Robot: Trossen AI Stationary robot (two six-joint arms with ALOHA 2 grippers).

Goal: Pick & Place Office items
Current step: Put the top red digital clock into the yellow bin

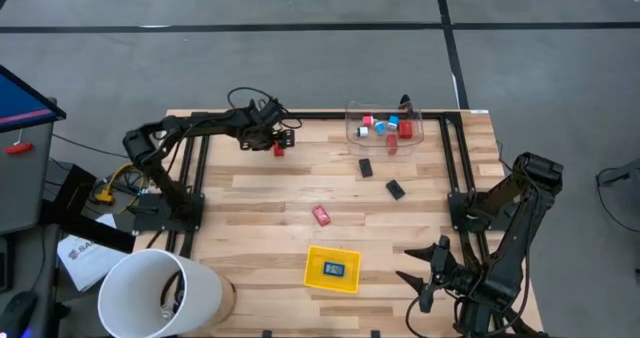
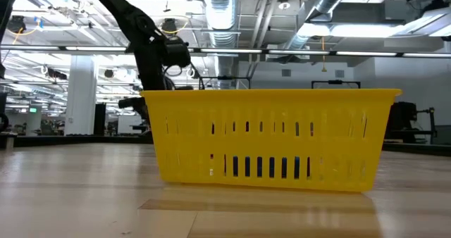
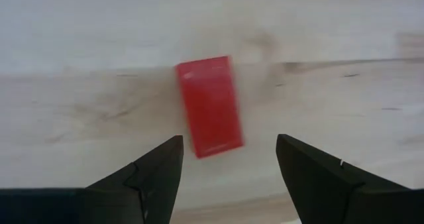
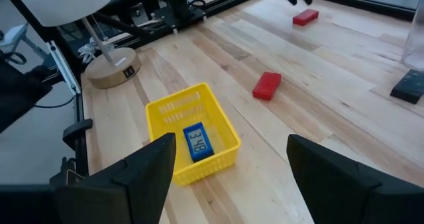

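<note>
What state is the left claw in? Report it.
Open. The left claw hovers over a red piece on the table, fingers spread wide, not touching it.

I find almost nothing I can read. The blue-and-white item [image 4: 198, 142] lying in my yellow tray [image 4: 164, 111] carries white markings on its top face, but they are too small to make out. A white sheet [image 1: 78, 254] off the near left edge of my surface [image 1: 260, 193] shows dark letters that seem to begin "SA", the rest cut off. No other text is legible.
</note>
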